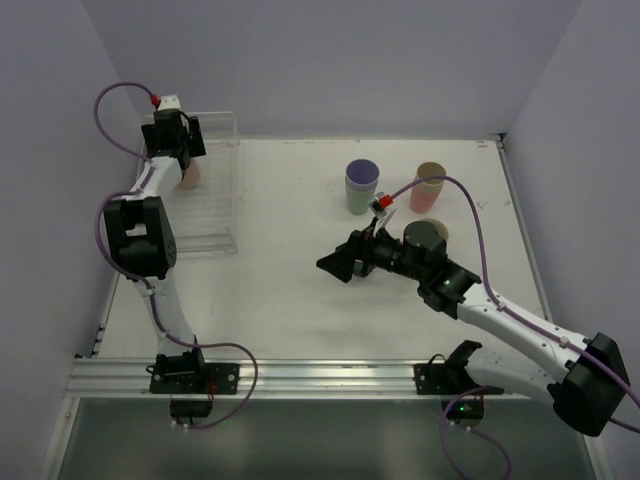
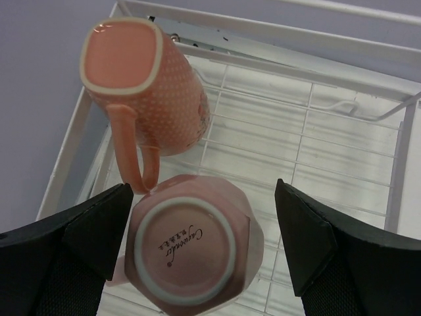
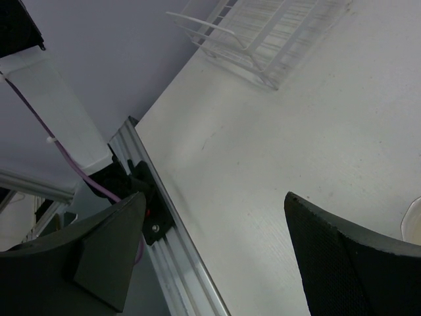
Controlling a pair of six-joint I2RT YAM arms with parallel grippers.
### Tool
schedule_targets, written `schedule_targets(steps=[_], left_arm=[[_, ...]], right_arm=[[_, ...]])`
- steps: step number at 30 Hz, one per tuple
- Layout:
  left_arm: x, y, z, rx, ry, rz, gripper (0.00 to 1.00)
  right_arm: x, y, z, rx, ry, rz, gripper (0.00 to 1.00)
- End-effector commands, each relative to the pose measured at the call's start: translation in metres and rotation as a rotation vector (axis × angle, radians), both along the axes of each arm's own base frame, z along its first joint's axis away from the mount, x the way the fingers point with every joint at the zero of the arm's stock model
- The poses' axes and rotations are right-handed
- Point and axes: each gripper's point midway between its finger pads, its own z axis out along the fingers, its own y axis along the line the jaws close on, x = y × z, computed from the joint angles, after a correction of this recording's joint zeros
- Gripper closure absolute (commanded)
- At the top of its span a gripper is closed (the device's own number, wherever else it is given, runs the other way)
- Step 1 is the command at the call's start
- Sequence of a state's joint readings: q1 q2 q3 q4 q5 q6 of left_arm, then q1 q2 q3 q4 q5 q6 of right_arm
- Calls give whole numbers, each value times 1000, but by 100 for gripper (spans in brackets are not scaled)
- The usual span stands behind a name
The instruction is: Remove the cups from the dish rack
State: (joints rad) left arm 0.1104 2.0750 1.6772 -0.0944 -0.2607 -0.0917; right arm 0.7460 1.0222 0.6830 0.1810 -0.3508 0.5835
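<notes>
The dish rack (image 1: pixel 212 190) of white wire stands at the far left of the table; it also shows in the left wrist view (image 2: pixel 309 138). Two pink cups sit upside down in it: a dotted handled mug (image 2: pixel 141 82) and an octagonal pink cup (image 2: pixel 191 247). My left gripper (image 2: pixel 204 243) is open, its jaws on either side of the octagonal cup without touching it. In the top view the left gripper (image 1: pixel 178 140) hangs over the rack. My right gripper (image 1: pixel 340 264) is open and empty over the table's middle. A purple tumbler stacked on a green one (image 1: pixel 361 186) and a beige-on-orange stack (image 1: pixel 429 186) stand at the far right.
A beige cup (image 1: pixel 424 238) sits partly behind my right arm. A cream rim (image 3: pixel 413 224) shows at the right edge of the right wrist view. The aluminium rail (image 1: pixel 300 375) runs along the near edge. Grey walls close in on the left, back and right.
</notes>
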Motion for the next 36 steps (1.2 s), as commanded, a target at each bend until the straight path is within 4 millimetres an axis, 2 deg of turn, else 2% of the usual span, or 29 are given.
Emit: schedule_targets(steps=[1, 7, 8, 10, 13, 16, 17, 19, 21, 22, 23, 24, 25, 26, 27, 28, 29, 30, 31, 32, 33, 34, 35, 36], left_arm=[[3, 1, 0, -2, -20, -16, 5], [-5, -4, -7, -22, -23, -33, 15], [-6, -4, -6, -21, -23, -34, 24], [-6, -5, -3, -20, -28, -36, 33], [-7, -5, 17, -15, -65, -38, 56], [-9, -6, 41, -17, -109, -42, 65], [-12, -7, 57, -18, -139, -41, 70], [-14, -9, 88, -36, -223, -34, 75], [-20, -14, 98, -62, -252, -41, 76], [-25, -18, 113, -89, -289, -40, 78], [-27, -22, 120, -105, -312, -53, 79], [-32, -25, 117, -122, -311, -58, 79], [-38, -28, 131, -146, -347, -57, 81], [-42, -30, 135, -162, -359, -63, 82], [-46, -33, 133, -187, -361, -62, 82], [-54, -36, 147, -198, -390, -66, 84], [-59, -40, 153, -217, -403, -80, 84], [-70, -46, 163, -250, -432, -87, 86], [-76, -50, 168, -277, -446, -96, 86], [-83, -60, 173, -311, -459, -135, 87], [-91, -69, 166, -373, -454, -145, 87], [-105, -79, 183, -408, -492, -182, 88], [-115, -94, 176, -458, -481, -246, 88], [-123, -105, 180, -527, -492, -273, 89]], right_arm=[[3, 6, 33, 58, -70, 7, 12], [4, 10, 33, 63, -59, 5, 12], [4, 10, 32, 63, -56, 3, 12], [3, 12, 34, 66, -57, 8, 12], [5, 13, 35, 65, -55, -1, 13], [6, 18, 41, 73, -58, 4, 13], [7, 20, 44, 77, -57, 5, 13], [7, 27, 52, 93, -66, 8, 13], [11, 34, 59, 112, -59, 6, 13], [13, 36, 61, 121, -57, -4, 13], [14, 39, 64, 136, -47, -7, 13], [16, 41, 65, 141, -40, -8, 13], [21, 47, 69, 157, -33, -9, 13], [23, 50, 71, 166, -29, -8, 13], [26, 54, 79, 183, -34, -5, 13], [30, 61, 72, 175, -8, 1, 13], [29, 65, 73, 182, -1, 19, 13], [30, 68, 83, 208, -11, 26, 13], [33, 72, 82, 212, 4, 28, 13], [34, 74, 87, 226, 3, 27, 13], [36, 76, 98, 254, -11, 29, 13], [36, 77, 104, 278, 1, 27, 13], [38, 80, 106, 293, 8, 26, 13], [39, 82, 115, 330, -7, 32, 13]])
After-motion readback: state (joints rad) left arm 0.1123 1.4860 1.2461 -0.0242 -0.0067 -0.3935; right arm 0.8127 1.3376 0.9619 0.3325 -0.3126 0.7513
